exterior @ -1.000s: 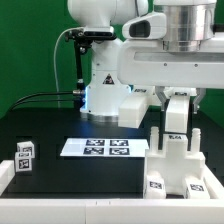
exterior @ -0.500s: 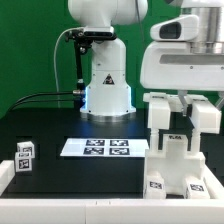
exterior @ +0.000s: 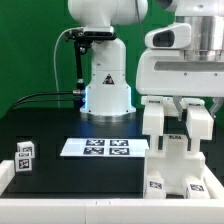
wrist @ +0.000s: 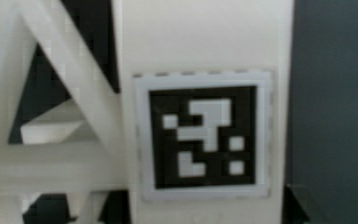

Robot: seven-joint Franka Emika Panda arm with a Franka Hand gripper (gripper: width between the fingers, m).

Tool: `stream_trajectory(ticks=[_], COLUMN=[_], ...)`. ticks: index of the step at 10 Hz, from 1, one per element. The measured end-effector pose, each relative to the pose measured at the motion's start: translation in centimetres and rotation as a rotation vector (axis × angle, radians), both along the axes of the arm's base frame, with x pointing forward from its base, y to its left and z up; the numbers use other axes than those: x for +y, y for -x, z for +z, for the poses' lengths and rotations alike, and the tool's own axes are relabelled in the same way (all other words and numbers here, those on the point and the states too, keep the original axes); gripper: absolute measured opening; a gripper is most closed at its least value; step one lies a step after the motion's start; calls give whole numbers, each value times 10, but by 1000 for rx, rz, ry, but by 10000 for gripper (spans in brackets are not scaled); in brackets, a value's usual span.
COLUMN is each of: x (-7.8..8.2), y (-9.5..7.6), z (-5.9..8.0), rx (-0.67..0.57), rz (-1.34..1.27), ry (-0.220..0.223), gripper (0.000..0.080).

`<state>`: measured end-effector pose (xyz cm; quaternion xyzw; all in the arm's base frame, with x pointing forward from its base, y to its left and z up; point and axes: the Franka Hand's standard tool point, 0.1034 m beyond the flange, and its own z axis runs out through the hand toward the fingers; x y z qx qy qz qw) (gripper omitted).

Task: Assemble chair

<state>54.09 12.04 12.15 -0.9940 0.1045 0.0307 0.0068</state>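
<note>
We see the gripper (exterior: 176, 131) low over the bench (exterior: 55, 125) at the exterior view's right. Its two grey fingers (exterior: 152, 118) stand apart on either side of the top of a white chair part (exterior: 176, 160). They press on that part.

Another chair part stands upright on the bench, just beside the marker board (exterior: 104, 148), on the exterior view's right. In the wrist view the held part's flat white face (wrist: 202, 45) fills the middle of the picture, with a black-and-white tag (wrist: 201, 140) on it and slanted white bars (wrist: 43, 90) beside. A small tagged block (exterior: 24, 155) sits well apart at the exterior view's left.
</note>
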Motion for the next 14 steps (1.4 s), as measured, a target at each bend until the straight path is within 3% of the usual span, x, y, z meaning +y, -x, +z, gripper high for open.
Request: stream_trajectory(ticks=[3, 8, 14], x=[-2, 10, 5], y=[-2, -10, -14], z=[-2, -2, -1], rx=[-5, -56, -70], rz=[-7, 12, 18], ry=[-2, -5, -6], gripper=[284, 284, 284])
